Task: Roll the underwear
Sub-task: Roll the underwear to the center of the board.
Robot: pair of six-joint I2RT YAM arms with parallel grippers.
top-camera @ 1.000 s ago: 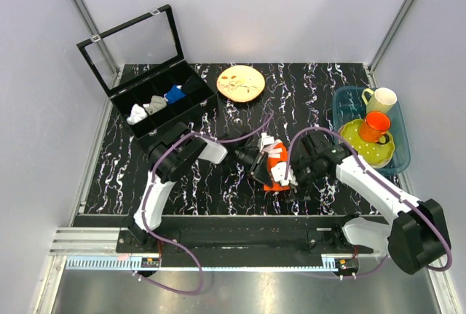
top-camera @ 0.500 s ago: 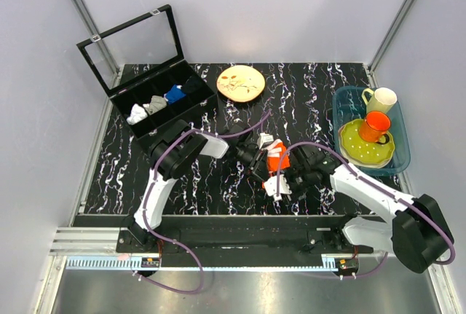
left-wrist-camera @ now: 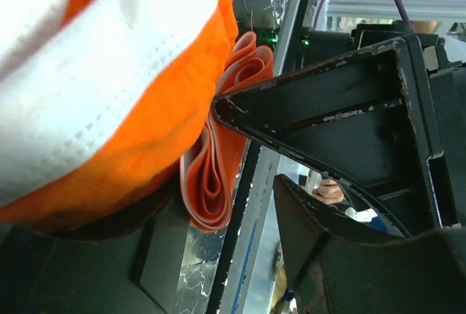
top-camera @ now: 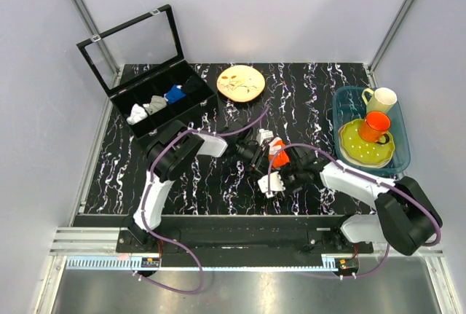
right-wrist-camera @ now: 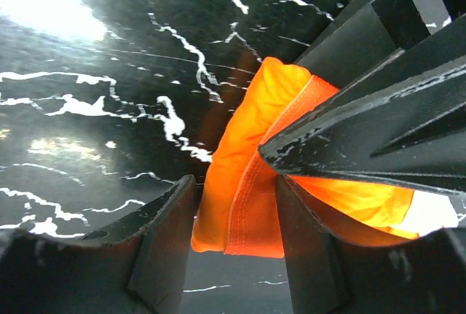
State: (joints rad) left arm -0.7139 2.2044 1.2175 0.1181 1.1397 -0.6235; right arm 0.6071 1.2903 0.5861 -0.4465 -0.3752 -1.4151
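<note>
Between both grippers, bunched underwear [top-camera: 277, 155]

Robot test cell in lab indicated, not home. Black marble-patterned tabletop [top-camera: 182, 183] enclosed by plain grey panel walls [top-camera: 44, 110] joined with aluminium profile struts [top-camera: 76, 1]. Two arms seen bolted to metal rail [top-camera: 218, 245] at near edge, purple cables [top-camera: 175, 263] looped along them. Household props staged as test items: compartment box [top-camera: 156, 103] with rolled garments, patterned plate [top-camera: 241, 83], blue basin [top-camera: 400, 157] with cups and green plate.
</note>
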